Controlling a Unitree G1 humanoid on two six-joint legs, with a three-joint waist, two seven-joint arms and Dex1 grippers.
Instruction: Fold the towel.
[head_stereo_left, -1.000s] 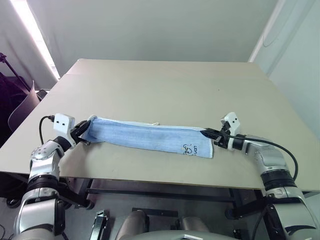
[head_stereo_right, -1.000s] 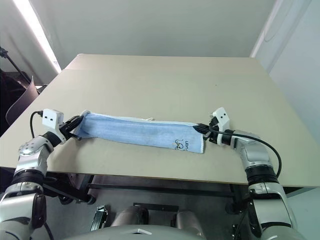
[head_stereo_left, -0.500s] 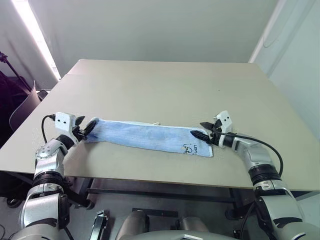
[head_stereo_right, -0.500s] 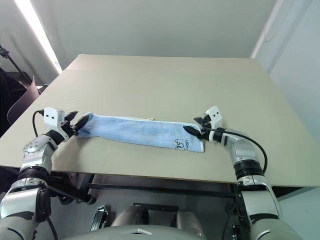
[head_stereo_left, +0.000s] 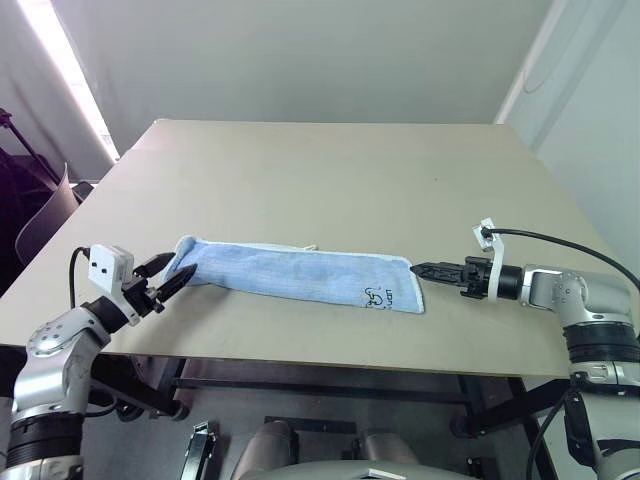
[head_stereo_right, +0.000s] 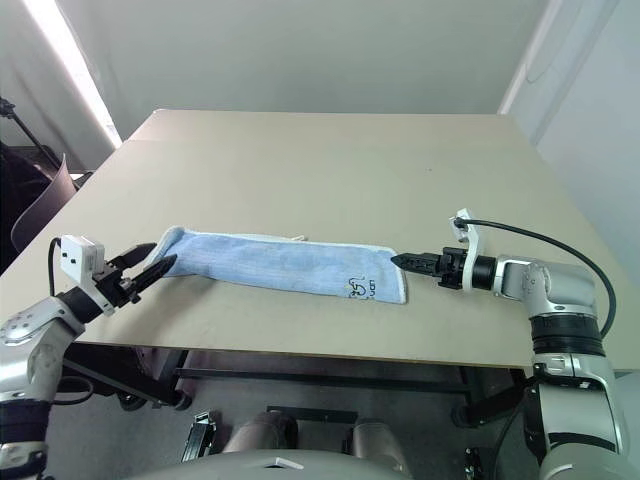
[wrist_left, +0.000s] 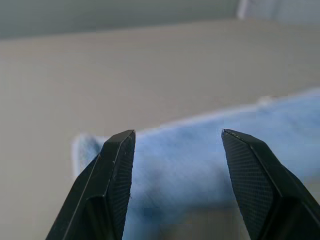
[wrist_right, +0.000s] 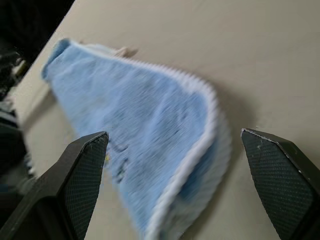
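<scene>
The towel (head_stereo_left: 300, 274) is a light-blue strip folded long and narrow, lying flat across the table near its front edge, with a small dark logo (head_stereo_left: 378, 297) by its right end. My left gripper (head_stereo_left: 167, 274) hovers just off the towel's left end, open and empty. In the left wrist view the towel (wrist_left: 200, 155) lies beyond the spread fingers (wrist_left: 120, 165). My right gripper (head_stereo_left: 422, 270) points at the towel's right end from a short gap away. The right wrist view has its fingertips (wrist_right: 90, 150) wide apart, with the white-edged towel corner (wrist_right: 150, 115) ahead of them.
The beige table (head_stereo_left: 330, 180) stretches far behind the towel, and its front edge (head_stereo_left: 300, 350) runs just below it. A dark chair (head_stereo_left: 45, 215) stands off the table's left side. A black cable (head_stereo_left: 560, 245) loops over my right forearm.
Both grippers have opened and let go of the towel's ends, then drawn back from it, the left toward the front edge and the right outward. The right wrist has rolled. The towel stays flat.
</scene>
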